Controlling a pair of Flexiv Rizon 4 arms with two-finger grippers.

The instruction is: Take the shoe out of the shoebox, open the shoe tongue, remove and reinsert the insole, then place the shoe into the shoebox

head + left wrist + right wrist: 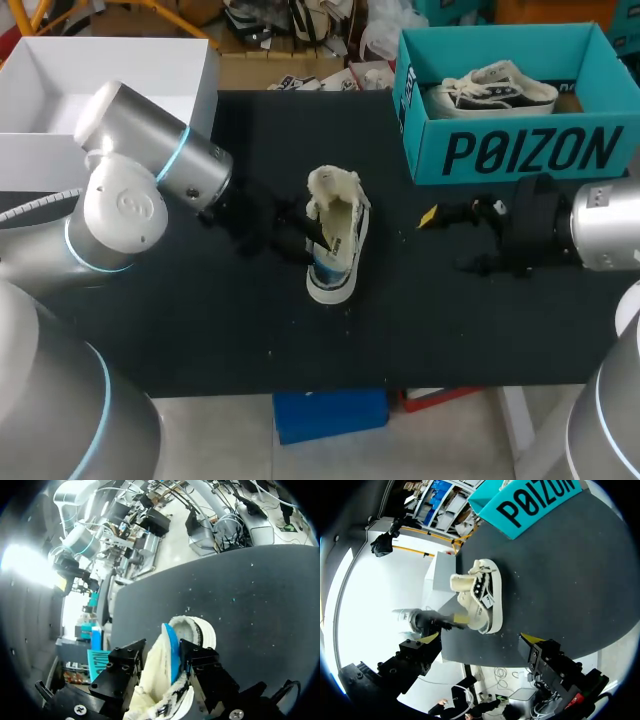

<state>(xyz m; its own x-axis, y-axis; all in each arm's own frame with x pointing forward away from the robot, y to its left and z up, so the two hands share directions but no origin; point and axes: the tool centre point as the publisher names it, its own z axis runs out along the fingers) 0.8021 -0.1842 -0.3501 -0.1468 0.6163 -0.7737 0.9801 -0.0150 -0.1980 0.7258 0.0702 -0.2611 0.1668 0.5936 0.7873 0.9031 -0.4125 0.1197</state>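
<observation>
Head view: shoe (337,245) lay on table (250,340), outside shoebox (520,150) and near its front corner; taking-out done

Left wrist view: left gripper (165,672) fingers pinched the shoe, blue insole (172,647) edge standing up inside; insole step judged in hand

Right wrist view: right gripper (481,638) fingers spread, empty, near shoebox front; return to shoebox outstanding

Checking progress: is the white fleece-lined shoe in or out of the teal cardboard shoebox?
Out: the white fleece-lined shoe sits on the black table, apart from the teal cardboard shoebox.
</observation>
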